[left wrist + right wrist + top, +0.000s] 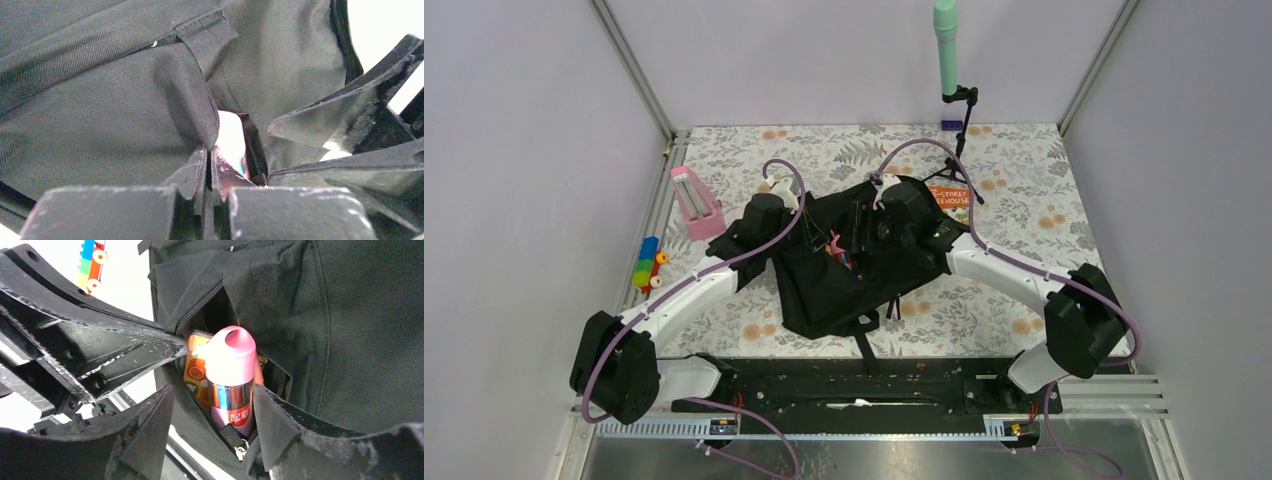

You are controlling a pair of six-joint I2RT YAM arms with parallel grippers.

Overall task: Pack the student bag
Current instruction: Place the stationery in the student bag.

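The student bag [824, 295], a large black fabric backpack, lies in the middle of the table with its zipped opening spread. My left gripper [817, 232] is shut on the fabric edge of the opening [212, 150] and holds it up. A pink-capped metallic bottle [231, 375] with a red label stands in the opening, with an orange packet [194, 371] behind it. My right gripper [212, 390] is open just short of the bottle. Its right finger [280, 425] is close to the bottle, and a gap shows beside the left finger [145, 430].
An orange book [948, 196] lies right of the bag. A pink wedge-shaped object [695, 203] and coloured toy blocks [650, 264] sit at the left. A black tripod [961, 150] at the back holds a green tube [946, 35]. One bag strap [864, 345] trails toward the arm bases.
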